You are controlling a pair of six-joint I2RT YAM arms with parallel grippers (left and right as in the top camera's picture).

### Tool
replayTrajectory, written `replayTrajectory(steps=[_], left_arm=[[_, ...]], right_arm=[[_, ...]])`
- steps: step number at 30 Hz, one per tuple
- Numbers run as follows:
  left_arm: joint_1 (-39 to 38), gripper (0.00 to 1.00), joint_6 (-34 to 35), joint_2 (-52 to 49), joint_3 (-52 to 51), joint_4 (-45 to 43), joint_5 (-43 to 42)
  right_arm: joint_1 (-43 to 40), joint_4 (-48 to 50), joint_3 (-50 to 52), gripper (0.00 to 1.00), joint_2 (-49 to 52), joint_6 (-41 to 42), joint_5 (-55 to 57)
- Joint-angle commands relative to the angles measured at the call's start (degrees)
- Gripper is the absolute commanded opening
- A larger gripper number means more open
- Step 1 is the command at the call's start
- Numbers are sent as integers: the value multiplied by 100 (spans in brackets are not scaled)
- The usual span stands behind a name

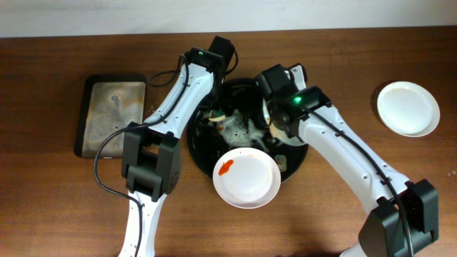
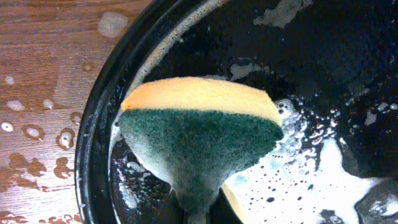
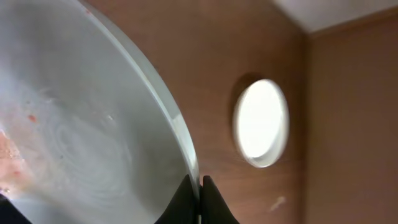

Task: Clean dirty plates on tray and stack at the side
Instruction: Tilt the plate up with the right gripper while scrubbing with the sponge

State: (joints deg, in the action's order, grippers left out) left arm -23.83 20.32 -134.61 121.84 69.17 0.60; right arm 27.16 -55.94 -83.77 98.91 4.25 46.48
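Note:
The black tray lies mid-table, wet with foam. My left gripper reaches into it from the left, shut on a yellow-and-green sponge that it pinches at its lower end. From the right, my right gripper is over the tray. It is shut on the rim of a pale plate, held tilted on edge, with a faint orange smear at its left. A white plate with a red smear rests on the tray's front rim. A plain white plate lies at the far right.
A rectangular dark baking tray with grime sits left of the black tray. Water drops spot the wood beside the tray's rim. Both arms cross the table's middle toward the tray.

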Motion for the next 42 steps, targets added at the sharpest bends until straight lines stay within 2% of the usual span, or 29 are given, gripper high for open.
replayTrajectory(steps=[1,6,12,14,17,19,22,25,30,35,38,42], left_arm=[[0,0,-116,-74,111,-13,-44],[0,0,-116,-74,111,-52,-44],[0,0,-116,-74,111,-96,-44],[0,0,-114,-74,111,-96,-48],[0,0,-114,-74,111,-94,-103],[0,0,-116,-74,111,-98,-236],[0,0,-175,-74,111,-109,-638],[0,0,-498,-74,111,-208,-1294],[0,0,-970,-74,111,-455,-2892],[0,0,-977,-74,111,-686,-3812],[0,0,-973,-74,111,-780,-4162],[-35,0,-970,-74,109,-774,-4153]], right_arm=[[160,129,20,4,-116,-409,898],[365,297,20,4,-116,-693,1764],[570,396,20,4,-116,-787,1803],[575,374,20,4,-116,-730,1320],[474,221,20,4,-116,-186,553],[313,105,20,4,-116,153,-391],[-55,-7,20,4,-116,793,-1388],[-326,-15,20,4,-116,1032,-1897],[-474,0,20,4,-105,1154,-1910],[-474,-66,20,4,-96,1399,-2011],[-474,-105,20,4,-55,1434,-2041],[-474,-155,20,4,-50,1582,-2116]])
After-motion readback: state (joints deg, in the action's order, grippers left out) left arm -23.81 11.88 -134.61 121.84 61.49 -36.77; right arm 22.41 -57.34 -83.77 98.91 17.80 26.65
